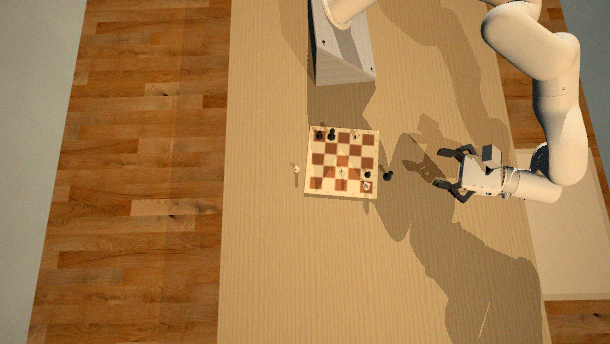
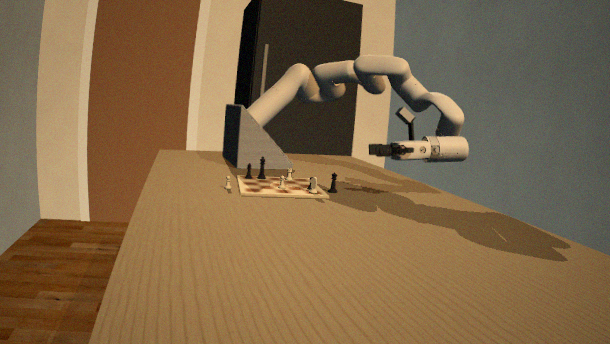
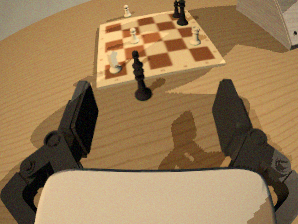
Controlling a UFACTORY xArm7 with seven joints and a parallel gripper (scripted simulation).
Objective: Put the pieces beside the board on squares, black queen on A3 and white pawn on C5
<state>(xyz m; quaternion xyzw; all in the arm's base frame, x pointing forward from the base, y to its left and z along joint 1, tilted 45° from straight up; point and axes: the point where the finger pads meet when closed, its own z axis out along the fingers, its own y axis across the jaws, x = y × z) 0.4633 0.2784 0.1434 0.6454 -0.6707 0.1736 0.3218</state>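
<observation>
The small chessboard (image 1: 341,161) lies in the middle of the table. The black queen (image 1: 387,175) stands upright on the table just off the board's right edge, also shown in the wrist view (image 3: 139,76) and the side view (image 2: 333,183). The white pawn (image 1: 296,169) stands off the board's left edge, on the far side in the wrist view (image 3: 127,11). My gripper (image 1: 439,168) (image 3: 155,94) is open and empty. It hovers well above the table to the right of the queen, lying level with its fingers pointing toward the queen.
Several other pieces stand on the board: two black ones (image 1: 325,134) at its far left corner, white ones (image 1: 366,186) and a black pawn (image 1: 367,174) near the right edge. The grey arm pedestal (image 1: 340,50) stands behind the board. A pale mat (image 1: 565,225) lies right of the table.
</observation>
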